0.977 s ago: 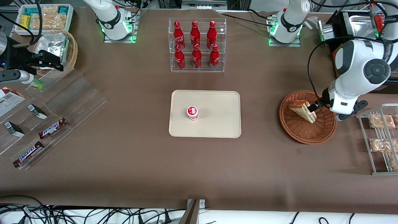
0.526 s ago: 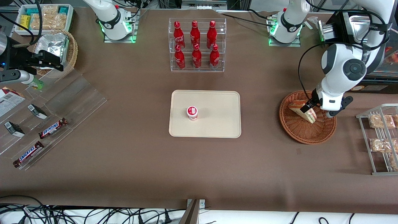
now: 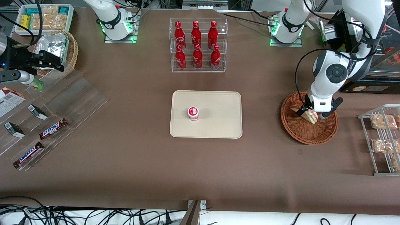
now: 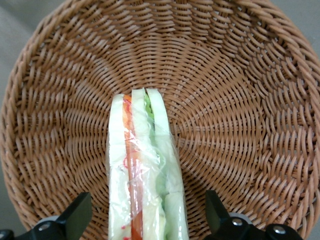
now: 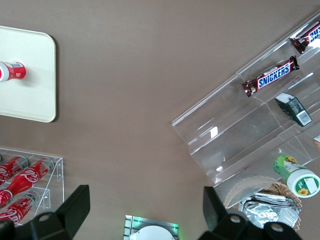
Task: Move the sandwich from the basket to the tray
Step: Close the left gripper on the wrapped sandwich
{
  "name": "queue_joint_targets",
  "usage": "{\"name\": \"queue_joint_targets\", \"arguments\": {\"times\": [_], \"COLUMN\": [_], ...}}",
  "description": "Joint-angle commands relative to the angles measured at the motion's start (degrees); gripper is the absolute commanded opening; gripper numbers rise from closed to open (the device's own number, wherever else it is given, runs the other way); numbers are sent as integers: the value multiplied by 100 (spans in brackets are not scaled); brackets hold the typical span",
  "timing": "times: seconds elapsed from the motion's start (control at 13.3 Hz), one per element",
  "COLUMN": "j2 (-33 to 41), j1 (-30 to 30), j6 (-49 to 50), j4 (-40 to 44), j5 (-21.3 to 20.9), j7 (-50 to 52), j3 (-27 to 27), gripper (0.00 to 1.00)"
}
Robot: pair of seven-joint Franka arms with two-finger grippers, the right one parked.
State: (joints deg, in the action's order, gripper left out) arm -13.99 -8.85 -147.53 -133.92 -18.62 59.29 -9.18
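Observation:
The sandwich [image 3: 312, 117], a clear-wrapped wedge of white bread with green and red filling, lies in the reddish-brown wicker basket [image 3: 300, 137] toward the working arm's end of the table. My left gripper [image 3: 311, 113] hangs low over it, open. In the left wrist view the sandwich [image 4: 145, 175] lies on the basket floor [image 4: 240, 110] between the two fingertips [image 4: 75, 217], with a gap on each side. The beige tray [image 3: 218, 106] lies at mid-table and holds a small red-and-white cup [image 3: 193, 113].
A clear rack of red bottles [image 3: 197, 45] stands farther from the camera than the tray. A metal rack with snack packets [image 3: 382, 137] stands beside the basket. Clear acrylic shelves with Snickers bars [image 3: 53, 128] and a tan foil-lined basket [image 3: 59, 50] are toward the parked arm's end.
The left arm has come down over the basket; the gripper has lowered toward the sandwich, with only a small shift sideways. The sandwich has not moved.

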Motion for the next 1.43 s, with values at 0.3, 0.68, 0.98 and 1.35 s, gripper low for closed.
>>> {"name": "queue_joint_targets", "arguments": {"times": [0.3, 0.68, 0.98, 1.35], "j2": [36, 335, 318, 300], "j1": [-20, -20, 41, 76], "j6": [-30, 1152, 2875, 4538], "j4": [32, 768, 2165, 3660], "j5": [-186, -73, 761, 1140], "j7": [66, -433, -1224, -2024], "j3": [-23, -163, -260, -453], "gripper": [0, 0, 0, 0]}}
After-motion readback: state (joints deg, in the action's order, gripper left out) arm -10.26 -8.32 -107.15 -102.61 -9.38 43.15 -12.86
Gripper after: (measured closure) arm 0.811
